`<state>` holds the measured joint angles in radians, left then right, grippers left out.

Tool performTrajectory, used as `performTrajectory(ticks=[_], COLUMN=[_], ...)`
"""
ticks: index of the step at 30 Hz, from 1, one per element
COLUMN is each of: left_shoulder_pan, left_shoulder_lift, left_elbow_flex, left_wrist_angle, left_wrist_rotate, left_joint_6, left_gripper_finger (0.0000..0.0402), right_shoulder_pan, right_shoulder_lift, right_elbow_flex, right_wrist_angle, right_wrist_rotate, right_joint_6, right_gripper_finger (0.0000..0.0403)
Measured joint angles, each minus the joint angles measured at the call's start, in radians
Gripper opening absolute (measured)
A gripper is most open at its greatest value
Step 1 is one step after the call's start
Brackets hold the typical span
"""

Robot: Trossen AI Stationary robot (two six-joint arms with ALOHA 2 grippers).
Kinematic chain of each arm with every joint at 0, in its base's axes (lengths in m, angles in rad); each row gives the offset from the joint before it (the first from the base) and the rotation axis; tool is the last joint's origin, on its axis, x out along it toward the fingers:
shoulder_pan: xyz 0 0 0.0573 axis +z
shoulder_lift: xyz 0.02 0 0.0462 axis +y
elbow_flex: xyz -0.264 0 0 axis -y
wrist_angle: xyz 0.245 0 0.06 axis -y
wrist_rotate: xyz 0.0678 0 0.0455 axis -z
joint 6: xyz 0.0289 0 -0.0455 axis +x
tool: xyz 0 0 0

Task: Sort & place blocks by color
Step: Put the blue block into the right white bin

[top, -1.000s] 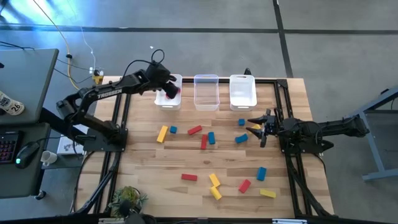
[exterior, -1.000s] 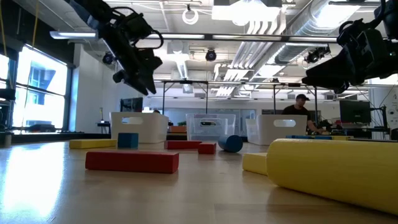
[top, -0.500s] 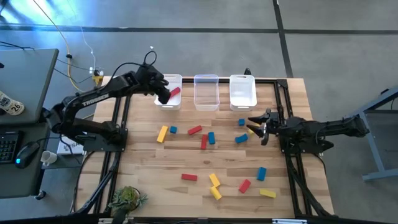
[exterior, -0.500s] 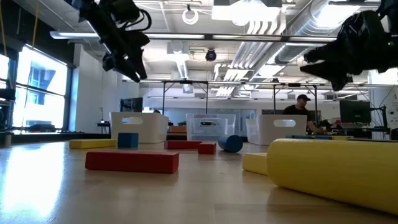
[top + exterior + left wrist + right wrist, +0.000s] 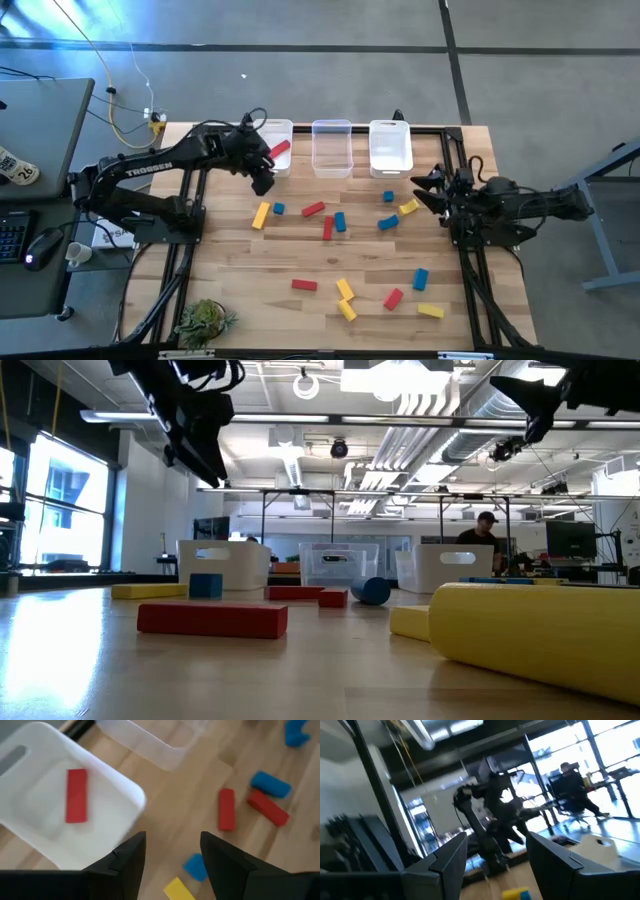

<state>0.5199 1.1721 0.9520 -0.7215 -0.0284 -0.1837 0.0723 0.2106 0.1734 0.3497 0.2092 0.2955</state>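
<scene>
Red, yellow and blue toy blocks [image 5: 327, 228] lie scattered on our wooden table [image 5: 230, 270]; one red bar [image 5: 76, 795] rests in our leftmost white plastic bin [image 5: 107, 827]; our left gripper [image 5: 263, 183] hovers beside it, fingers apart, empty; our right gripper [image 5: 420, 187] waits at the right edge, open.

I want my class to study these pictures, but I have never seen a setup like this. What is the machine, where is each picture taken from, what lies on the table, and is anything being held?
It is a robot with two dark arms at a wooden table. One picture looks straight down, one looks level across the tabletop, and two come from cameras on the arms' wrists.

Small red, yellow and blue blocks lie scattered on the table. Three bins stand along the far edge; the left bin holds one red block, and the middle bin looks empty.

The left gripper hangs open just in front of the left bin, holding nothing. The right gripper is open and empty too, raised near the right edge beside a yellow block.
</scene>
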Motion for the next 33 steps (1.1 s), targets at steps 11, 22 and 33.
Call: performTrajectory(ticks=[11,22,33], left_shoulder_pan=[-0.101,-0.104,-0.104], left_shoulder_lift=[0.000,0.000,0.000], left_elbow_flex=[0.000,0.000,0.000], left_wrist_angle=[0.009,0.008,0.008], left_wrist_rotate=[-0.005,-0.005,-0.005], left_joint_6=[-0.006,-0.007,-0.006], left_gripper_finger=[0.0174,0.0174,0.0174], right_shoulder_pan=[0.000,0.000,0.000], right_shoulder_lift=[0.201,0.519,0.747], right_elbow_flex=[0.386,0.623,0.669], right_wrist_angle=[-0.579,-0.901,-1.007], right_wrist_rotate=[0.149,0.111,-0.025], right_joint_6=[-0.148,-0.171,-0.346], right_gripper_finger=[0.0193,0.0193,0.0193])
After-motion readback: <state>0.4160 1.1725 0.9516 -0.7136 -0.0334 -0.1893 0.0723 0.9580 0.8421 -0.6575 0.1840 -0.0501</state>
